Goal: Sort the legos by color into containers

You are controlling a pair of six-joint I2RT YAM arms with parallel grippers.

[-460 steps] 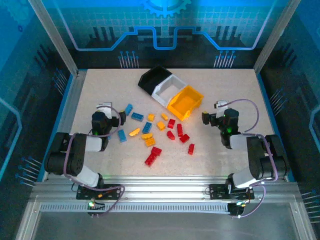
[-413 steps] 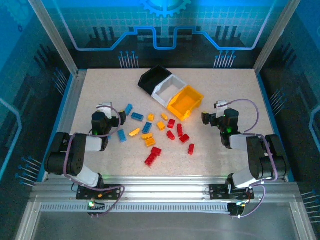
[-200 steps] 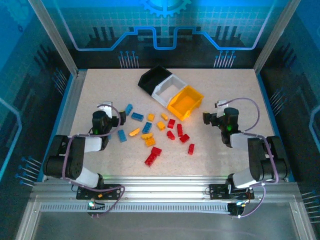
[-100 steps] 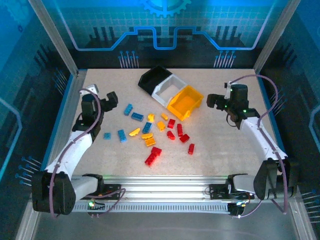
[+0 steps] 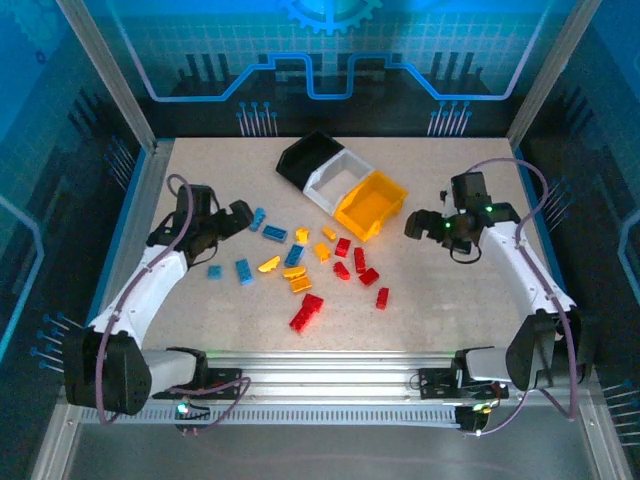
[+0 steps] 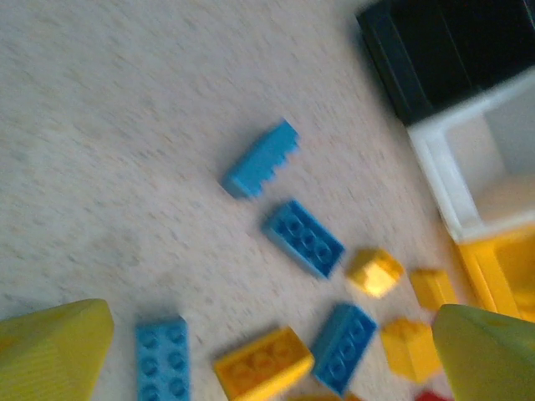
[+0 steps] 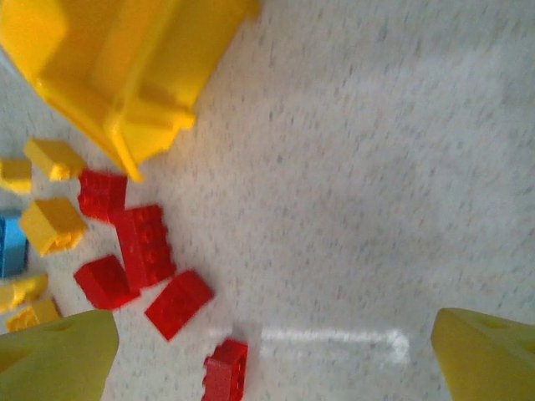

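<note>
The legos lie loose mid-table: blue ones to the left, yellow-orange ones in the middle, red ones to the right. The containers stand behind them in a slanted row: black, white, yellow-orange. My left gripper hangs open just left of the blue legos; in its wrist view a blue brick and a yellow-orange brick lie below the left gripper. My right gripper is open beside the yellow-orange bin; in the right wrist view a red brick lies below the right gripper.
The speckled table is walled by a metal frame at left and right. The black bin and white bin show at the upper right of the left wrist view, and the yellow-orange bin at the top left of the right wrist view.
Both arms have risen higher over the table. In the last half second, each gripper has swung inward toward the brick pile.
</note>
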